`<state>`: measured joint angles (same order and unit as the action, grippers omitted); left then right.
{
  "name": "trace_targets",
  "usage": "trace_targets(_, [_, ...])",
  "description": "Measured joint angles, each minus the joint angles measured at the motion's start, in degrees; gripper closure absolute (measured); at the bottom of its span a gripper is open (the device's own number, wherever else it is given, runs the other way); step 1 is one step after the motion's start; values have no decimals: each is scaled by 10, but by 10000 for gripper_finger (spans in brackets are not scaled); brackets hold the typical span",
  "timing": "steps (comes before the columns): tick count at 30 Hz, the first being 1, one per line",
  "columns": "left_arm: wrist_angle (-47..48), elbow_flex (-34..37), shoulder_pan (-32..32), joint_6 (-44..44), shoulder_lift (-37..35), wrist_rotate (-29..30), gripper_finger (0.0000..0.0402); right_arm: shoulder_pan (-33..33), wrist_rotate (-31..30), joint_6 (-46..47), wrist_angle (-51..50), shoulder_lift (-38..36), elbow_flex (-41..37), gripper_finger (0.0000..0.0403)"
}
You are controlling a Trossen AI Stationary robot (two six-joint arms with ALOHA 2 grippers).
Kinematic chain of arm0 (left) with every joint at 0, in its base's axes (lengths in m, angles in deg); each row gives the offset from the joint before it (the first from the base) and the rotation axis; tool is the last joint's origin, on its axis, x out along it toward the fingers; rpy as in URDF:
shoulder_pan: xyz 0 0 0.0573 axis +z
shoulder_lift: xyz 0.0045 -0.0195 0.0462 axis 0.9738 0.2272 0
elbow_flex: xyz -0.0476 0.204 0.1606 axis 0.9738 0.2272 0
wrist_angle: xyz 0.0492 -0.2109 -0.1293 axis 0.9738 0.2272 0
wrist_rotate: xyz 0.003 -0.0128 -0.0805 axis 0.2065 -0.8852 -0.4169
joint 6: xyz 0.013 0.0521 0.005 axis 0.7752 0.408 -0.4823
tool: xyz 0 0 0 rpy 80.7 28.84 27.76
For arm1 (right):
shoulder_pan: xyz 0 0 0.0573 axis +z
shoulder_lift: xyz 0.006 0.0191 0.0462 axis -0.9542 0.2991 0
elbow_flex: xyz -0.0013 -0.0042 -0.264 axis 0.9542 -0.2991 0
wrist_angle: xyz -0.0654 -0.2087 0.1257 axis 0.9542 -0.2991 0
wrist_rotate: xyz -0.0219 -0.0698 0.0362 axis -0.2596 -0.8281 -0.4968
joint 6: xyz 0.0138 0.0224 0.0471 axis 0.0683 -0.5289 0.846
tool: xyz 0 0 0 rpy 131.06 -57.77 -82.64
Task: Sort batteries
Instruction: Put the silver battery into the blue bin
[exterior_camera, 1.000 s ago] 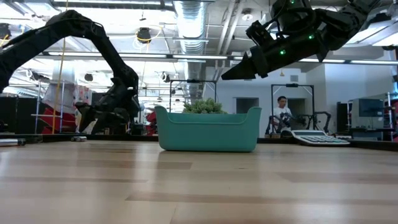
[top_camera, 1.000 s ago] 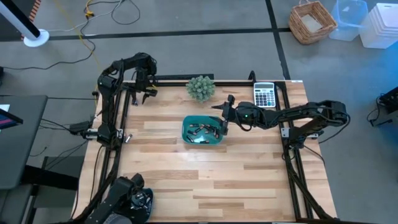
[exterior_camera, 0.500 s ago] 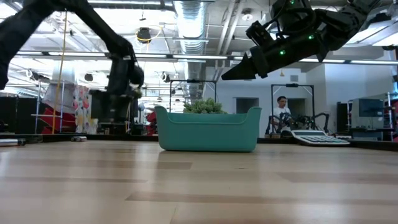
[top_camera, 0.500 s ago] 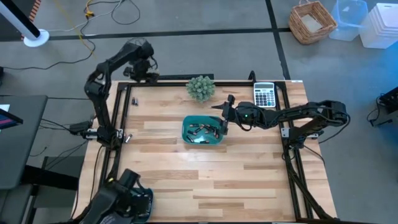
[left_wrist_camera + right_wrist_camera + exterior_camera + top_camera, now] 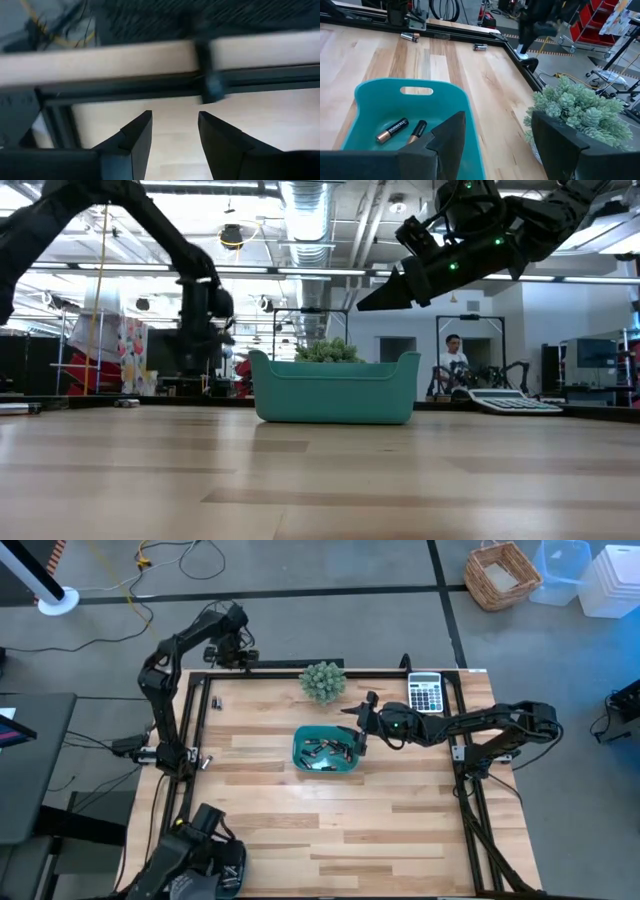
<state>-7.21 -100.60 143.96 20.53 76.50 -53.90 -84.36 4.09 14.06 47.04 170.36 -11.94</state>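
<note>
While batteries [image 5: 322,750] fill the teal tray [image 5: 300,736] — right hand [image 5: 357,730] parted above, empty.

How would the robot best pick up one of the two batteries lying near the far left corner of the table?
Probably from straight above, fingers closing across the middle of its round body. The two batteries lie flat side by side on the bare wood beside the frame rail. The left gripper hangs open over that far edge; the right gripper hovers open by the teal tray.
</note>
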Motion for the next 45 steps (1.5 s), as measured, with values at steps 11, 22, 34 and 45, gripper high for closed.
trace_targets(11, [157, -8, 14, 23, 30, 1, 255, 0, 0, 0, 0, 0, 0, 163])
trace_targets(22, [146, 35, -43, 1, 25, 35, 255, -4, 0, -3, -2, 0, 0, 163])
trace_targets(34, [-177, 180, -87, 38, -113, 100, 255, -4, 0, -11, -14, 0, 0, 163])
trace_targets(45, [-288, 378, -78, -41, -281, 56, 255, -4, 0, -11, -8, 0, 0, 163])
